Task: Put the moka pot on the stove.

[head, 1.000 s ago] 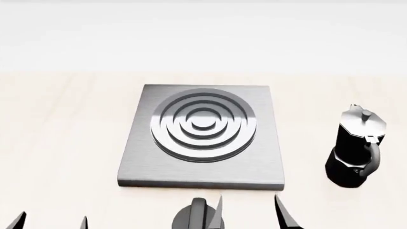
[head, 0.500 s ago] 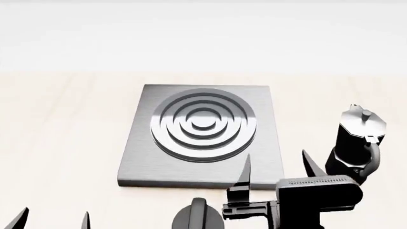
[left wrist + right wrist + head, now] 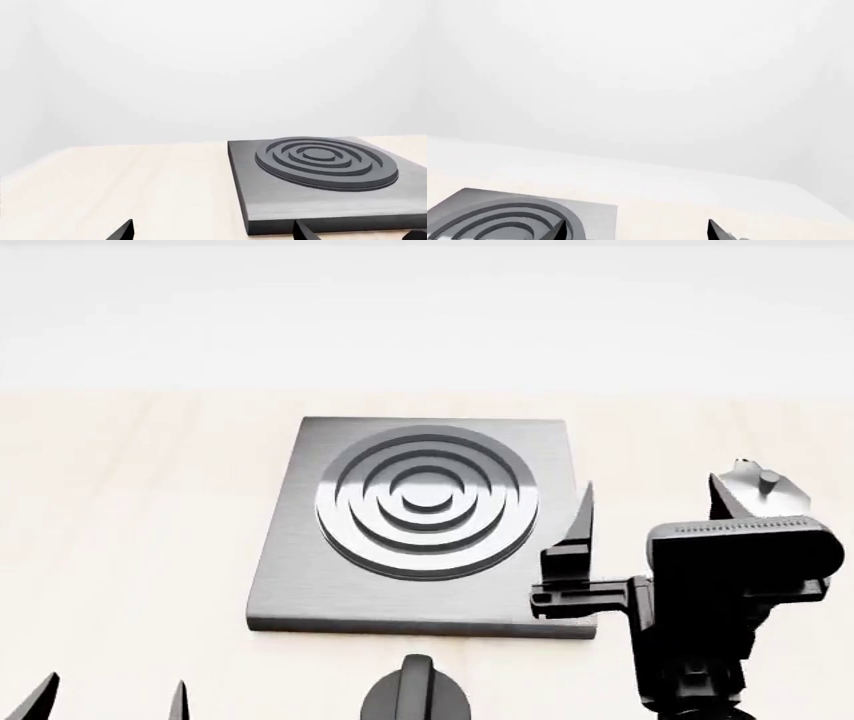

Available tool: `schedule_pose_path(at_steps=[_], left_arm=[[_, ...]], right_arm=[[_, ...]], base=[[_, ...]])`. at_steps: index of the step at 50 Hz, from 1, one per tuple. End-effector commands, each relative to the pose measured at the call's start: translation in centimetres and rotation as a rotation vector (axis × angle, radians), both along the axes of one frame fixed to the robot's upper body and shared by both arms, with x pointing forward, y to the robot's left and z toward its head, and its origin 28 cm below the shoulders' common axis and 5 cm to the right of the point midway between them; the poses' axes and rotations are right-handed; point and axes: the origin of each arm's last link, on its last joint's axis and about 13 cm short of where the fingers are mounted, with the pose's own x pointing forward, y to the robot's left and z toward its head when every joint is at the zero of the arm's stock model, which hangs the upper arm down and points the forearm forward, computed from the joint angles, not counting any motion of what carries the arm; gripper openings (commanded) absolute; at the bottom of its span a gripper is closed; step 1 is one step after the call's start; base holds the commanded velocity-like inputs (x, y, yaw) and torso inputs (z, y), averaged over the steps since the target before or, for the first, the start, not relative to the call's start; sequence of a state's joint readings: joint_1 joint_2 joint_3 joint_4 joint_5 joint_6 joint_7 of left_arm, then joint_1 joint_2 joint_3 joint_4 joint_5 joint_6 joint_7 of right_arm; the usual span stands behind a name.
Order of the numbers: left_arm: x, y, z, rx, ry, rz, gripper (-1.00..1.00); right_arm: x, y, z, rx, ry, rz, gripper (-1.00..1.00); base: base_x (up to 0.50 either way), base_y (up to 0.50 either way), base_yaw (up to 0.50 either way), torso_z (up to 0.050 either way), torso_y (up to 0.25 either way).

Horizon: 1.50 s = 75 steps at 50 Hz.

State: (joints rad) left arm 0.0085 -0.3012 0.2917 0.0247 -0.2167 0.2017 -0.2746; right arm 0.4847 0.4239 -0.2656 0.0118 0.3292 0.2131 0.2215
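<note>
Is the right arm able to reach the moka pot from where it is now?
Probably yes. The right gripper is raised just in front of the moka pot, its jaws open, and nothing shows between them. The stove lies off to the side.

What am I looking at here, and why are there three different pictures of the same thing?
It is a simulated two-armed robot at a pale wooden table. One picture comes from a camera on its head, the other two from cameras near each gripper.

On the table lies a grey stove with ring burner; a black knob sits in front of it. The moka pot, a small black coffee maker with a silver lid, stands right of the stove.

The right gripper, open and empty, is beside the pot, largely hiding it in the head view. Only the fingertips of the left gripper show, apart, holding nothing.
</note>
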Motion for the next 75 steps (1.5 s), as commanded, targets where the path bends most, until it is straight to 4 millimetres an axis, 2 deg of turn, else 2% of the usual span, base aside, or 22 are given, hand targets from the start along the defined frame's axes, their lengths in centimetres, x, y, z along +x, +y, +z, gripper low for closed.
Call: schedule_pose_path(at_steps=[1, 17, 25, 29, 50, 75], left_arm=[[0.1, -0.1, -0.1, 0.003, 0.006, 0.008, 1.00], [0.5, 0.1, 0.0, 0.006, 0.004, 0.015, 1.00], [0.3, 0.1, -0.1, 0.006, 0.003, 0.016, 1.00], [0.3, 0.2, 0.0, 0.006, 0.003, 0.016, 1.00], [0.3, 0.2, 0.2, 0.009, -0.004, 0.019, 1.00], [0.1, 0.4, 0.3, 0.010, -0.004, 0.023, 1.00]], right_arm=[[0.2, -1.3, 1.8, -0.026, -0.029, -0.049, 1.00], [-0.2, -3.1, 3.3, -0.033, 0.002, -0.096, 1.00], [-0.3, -4.2, 3.7, -0.002, 0.009, -0.097, 1.00], [-0.1, -4.7, 3.9, 0.078, 0.025, -0.079, 1.00], [0.4, -7.0, 1.4, 0.156, 0.121, -0.140, 1.00], [0.6, -7.4, -1.4, 0.173, 0.224, -0.113, 1.00]], base=[[0.00, 0.00, 0.00, 0.000, 0.000], [0.00, 0.00, 0.00, 0.000, 0.000], [0.00, 0.00, 0.00, 0.000, 0.000], [0.00, 0.00, 0.00, 0.000, 0.000], [0.00, 0.00, 0.00, 0.000, 0.000], [0.00, 0.00, 0.00, 0.000, 0.000]])
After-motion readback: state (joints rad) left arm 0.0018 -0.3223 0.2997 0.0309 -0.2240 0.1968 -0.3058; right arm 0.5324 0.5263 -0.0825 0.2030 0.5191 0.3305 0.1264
